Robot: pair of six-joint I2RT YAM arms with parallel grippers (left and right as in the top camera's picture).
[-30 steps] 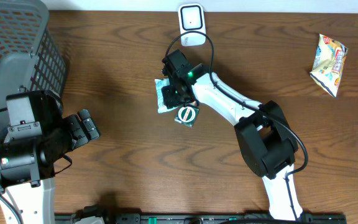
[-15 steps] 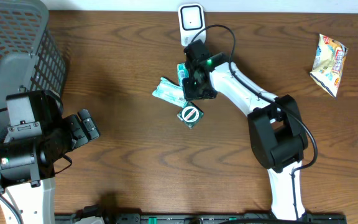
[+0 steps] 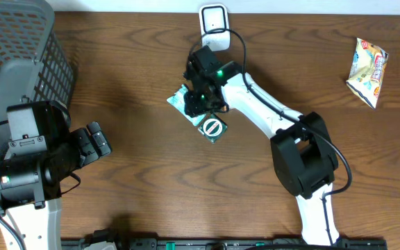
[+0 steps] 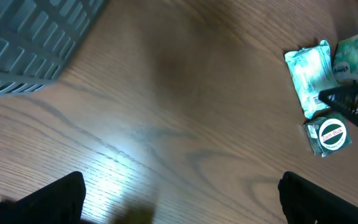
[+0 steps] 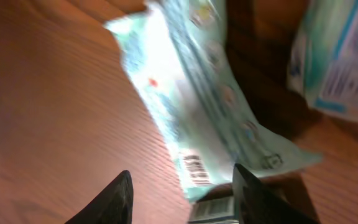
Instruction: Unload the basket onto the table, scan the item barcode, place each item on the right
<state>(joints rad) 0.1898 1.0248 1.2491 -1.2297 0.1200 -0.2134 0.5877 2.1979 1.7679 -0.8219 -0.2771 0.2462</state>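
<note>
- Right gripper (image 5: pixel 182 180): fingers (image 5: pixel 114 199) stand partly closed, with the near end of the green packet (image 5: pixel 185 93) lying on the table below them. It lies loose there, at the edge of the wrist view.
- Packet long axis, wrist view: diagonal, from the near end at the fingertips up to the far end at the top of the picture. A dark shadow lies along its right edge.
- Barcode (image 5: pixel 194 167): printed across the packet's near end, just above the fingertips, facing the wrist camera.
- Overhead: the right gripper (image 3: pixel 201 104) is mid-table and the green packet (image 3: pixel 179 101) sticks out from under it to the left. The exposed end points away from the scanner (image 3: pixel 214 21), which stands near, at the table's far edge.
- Second packet (image 5: pixel 340 62): just right of the first one in the wrist view, and apart from it.
- Small box (image 3: pixel 212 127) with a round label: just below the gripper in the overhead view, on the table (image 3: pixel 151 180).
- Left gripper (image 4: pixel 180 186): jaws wide apart, nothing between them, over bare wood. Overhead it sits at the left (image 3: pixel 96 142), well apart from the packet.
- Basket (image 3: pixel 12 55): far left corner.
- Snack bag (image 3: pixel 368 62): far right, well apart from everything else.
</note>
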